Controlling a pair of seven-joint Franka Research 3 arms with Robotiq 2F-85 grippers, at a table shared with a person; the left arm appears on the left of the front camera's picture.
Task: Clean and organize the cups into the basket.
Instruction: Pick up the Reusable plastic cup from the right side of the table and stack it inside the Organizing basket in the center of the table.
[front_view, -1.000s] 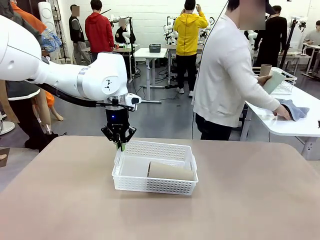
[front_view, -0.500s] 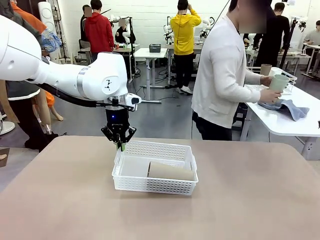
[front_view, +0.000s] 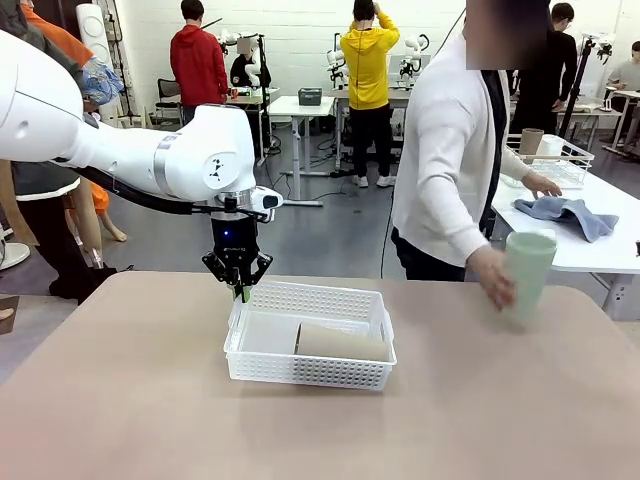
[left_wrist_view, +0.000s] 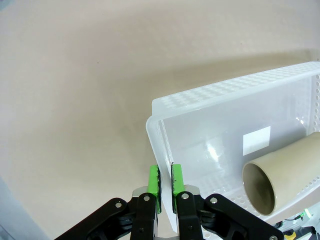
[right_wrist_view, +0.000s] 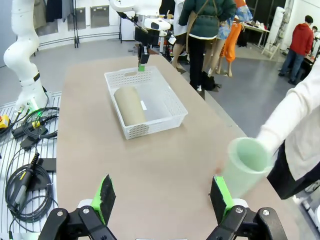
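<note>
The white lattice basket (front_view: 310, 372) sits mid-table with one tan cup (front_view: 342, 342) lying on its side inside. My left gripper (front_view: 238, 287) hangs over the basket's far left corner, shut on its rim. In the left wrist view the green pads (left_wrist_view: 154, 181) pinch the basket wall (left_wrist_view: 225, 95), and the tan cup (left_wrist_view: 272, 175) shows its open mouth. A person's hand holds a mint green cup (front_view: 528, 275) at the table's far right. My right gripper (right_wrist_view: 163, 196) is open above the table, with the mint cup (right_wrist_view: 245, 167) just beyond its right finger and the basket (right_wrist_view: 150, 127) farther off.
The person stands at the far right edge of the table. Behind them a white side table carries a blue-grey cloth (front_view: 570, 212) and a wire rack (front_view: 560, 162) with a tan cup (front_view: 531, 140). Cables (right_wrist_view: 25, 150) lie beside the table.
The person has turned from the side table and brought the mint green cup down to my table's far right. Neither arm has moved.
</note>
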